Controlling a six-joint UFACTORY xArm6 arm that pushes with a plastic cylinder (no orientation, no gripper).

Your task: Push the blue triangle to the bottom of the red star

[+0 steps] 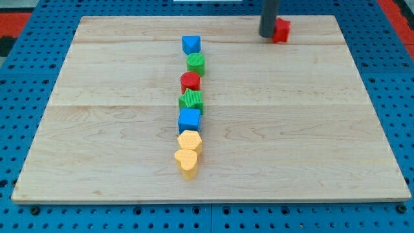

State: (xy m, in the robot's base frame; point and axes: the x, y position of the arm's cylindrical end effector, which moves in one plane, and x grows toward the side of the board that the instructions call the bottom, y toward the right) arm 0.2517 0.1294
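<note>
tip [268, 35] touching red star [281, 30] | blue triangle [191, 44] well apart, view's left

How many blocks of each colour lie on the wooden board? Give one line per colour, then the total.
Blue: 2, the blue triangle and the blue cube
Green: 2, the green cylinder and the green star
Red: 2, the red cylinder and the red block beside my tip
Yellow: 2, the yellow hexagon and the yellow heart
Total: 8
</note>
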